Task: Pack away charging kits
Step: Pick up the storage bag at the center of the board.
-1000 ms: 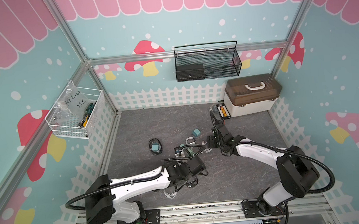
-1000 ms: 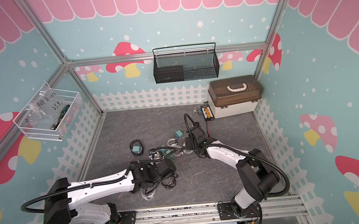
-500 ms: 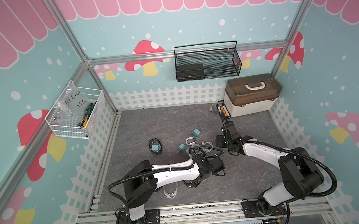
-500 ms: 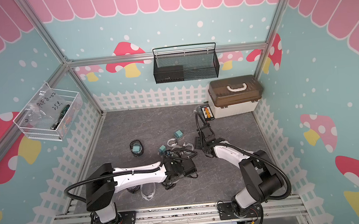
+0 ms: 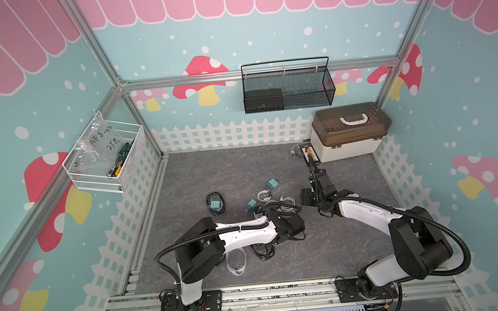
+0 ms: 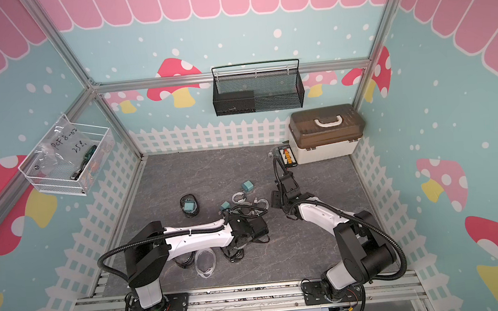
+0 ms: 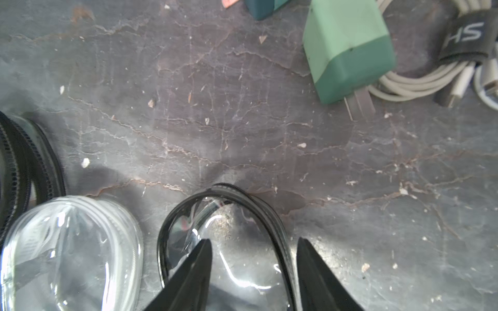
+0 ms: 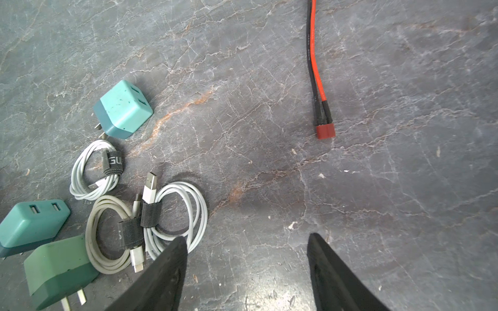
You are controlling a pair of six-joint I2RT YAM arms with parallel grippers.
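Grey stone-patterned tabletop (image 5: 355,245), seen in both top views. At far left we log a white wire basket (image 5: 102,161) hung on the wall.

First on the tabletop is the loaded pouch (image 5: 215,204), black-rimmed and lying flat, with a teal cube showing through its window. Nearer the front edge three pouches lie in a row. These are the edge pouch (image 7: 21,156) with a black zip, the clear pouch (image 7: 70,250) just beside it, then the black-rimmed pouch (image 7: 223,188).

The left tool (image 7: 253,240) sits low over this last one, jaws partly spread. One finger is over the clear window and the other is outside the rim, which runs between them. We cannot tell whether either finger touches it.

Centre cluster, loose on the tabletop:
- green charger (image 8: 59,272), on its side with prongs showing
- dark-teal charger (image 8: 32,223), just beside it
- paired coils (image 8: 149,214) of white cable, overlapping
- small strapped coil (image 8: 111,163)
- light-teal charger (image 8: 122,109), farthest back

The right tool (image 8: 246,236) hovers over bare tabletop just right of the coils, jaws wide with nothing between them. One fingertip overlaps the nearest coil in the wrist view; we cannot tell whether they touch.

Further right lie a red-and-black wire (image 8: 315,67) ending in a red connector and a black board (image 5: 310,154) with orange connectors. Beside the board a beige box (image 5: 350,146) with a brown lid stands in the back corner.
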